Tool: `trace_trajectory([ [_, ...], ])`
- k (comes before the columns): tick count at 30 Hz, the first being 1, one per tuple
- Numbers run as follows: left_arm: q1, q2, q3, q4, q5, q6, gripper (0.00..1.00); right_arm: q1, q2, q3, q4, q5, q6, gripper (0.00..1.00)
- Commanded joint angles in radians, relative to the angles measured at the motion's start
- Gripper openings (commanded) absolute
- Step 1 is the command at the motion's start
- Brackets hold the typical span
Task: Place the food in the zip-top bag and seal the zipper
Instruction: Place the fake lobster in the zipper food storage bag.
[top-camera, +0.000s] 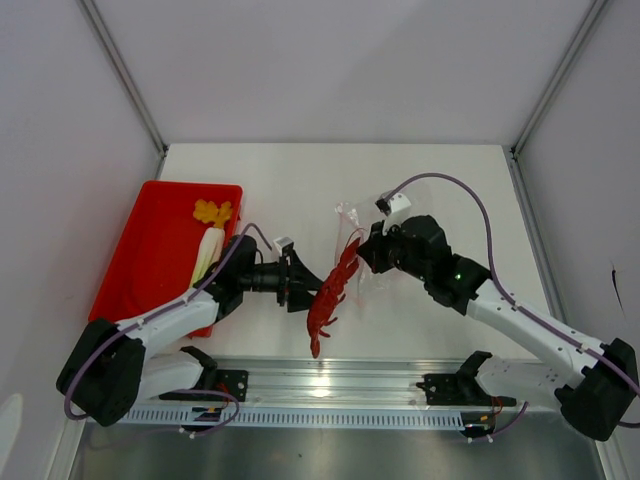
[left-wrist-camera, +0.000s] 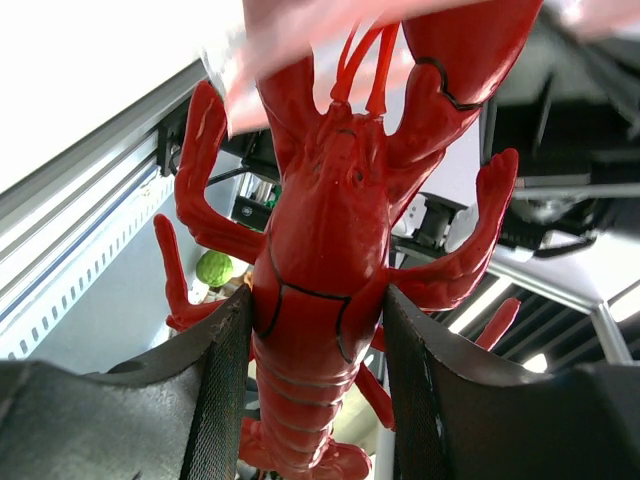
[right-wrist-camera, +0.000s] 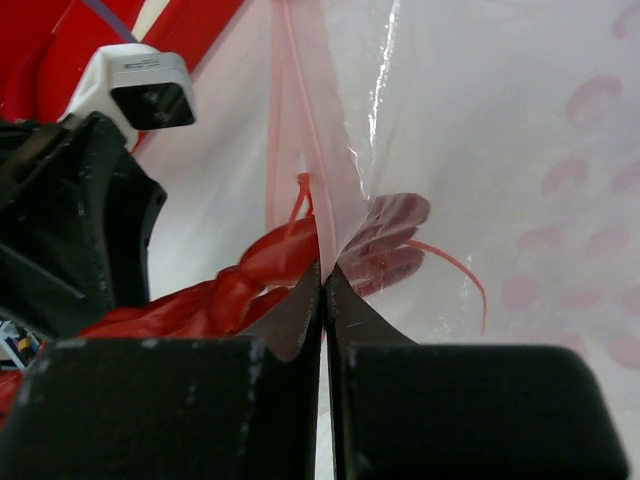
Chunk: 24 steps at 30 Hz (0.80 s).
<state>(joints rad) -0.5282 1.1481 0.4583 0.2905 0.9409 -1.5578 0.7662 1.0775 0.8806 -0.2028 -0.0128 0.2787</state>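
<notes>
A red lobster (top-camera: 328, 292), one piece of the food, hangs in the air over the table's middle, and my left gripper (top-camera: 302, 283) is shut on its body. In the left wrist view both pads press the lobster's (left-wrist-camera: 320, 250) sides at the gripper (left-wrist-camera: 315, 340). My right gripper (top-camera: 366, 250) is shut on the mouth edge of the clear zip-top bag (top-camera: 352, 222) and holds it up. The right wrist view shows the jaws of that gripper (right-wrist-camera: 325, 275) pinching the plastic by the pink zipper (right-wrist-camera: 300, 120). One claw (right-wrist-camera: 392, 238) shows through the bag (right-wrist-camera: 480, 150). I see no slider.
A red tray (top-camera: 150, 260) stands at the left with yellow pieces (top-camera: 212, 212) and a white radish (top-camera: 207, 252) in it. The aluminium rail (top-camera: 330, 385) runs along the near edge. White walls close in on both sides.
</notes>
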Motion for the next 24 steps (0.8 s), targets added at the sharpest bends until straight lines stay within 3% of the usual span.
trace_trajectory([
  [1,-0.009,0.004,-0.003,0.064,-0.008,-0.036,0.01,0.028,-0.036,-0.009,0.042,0.013,-0.015,0.0],
  [12,-0.009,0.038,0.045,0.029,0.004,-0.021,0.01,0.036,0.024,0.012,0.049,-0.173,-0.041,0.0],
  [18,-0.009,0.07,0.079,-0.077,0.024,0.051,0.0,0.038,0.059,0.029,0.032,-0.262,-0.068,0.0],
  [24,-0.009,0.127,0.06,0.013,0.045,0.008,0.01,0.044,0.058,0.035,0.025,-0.305,-0.072,0.0],
])
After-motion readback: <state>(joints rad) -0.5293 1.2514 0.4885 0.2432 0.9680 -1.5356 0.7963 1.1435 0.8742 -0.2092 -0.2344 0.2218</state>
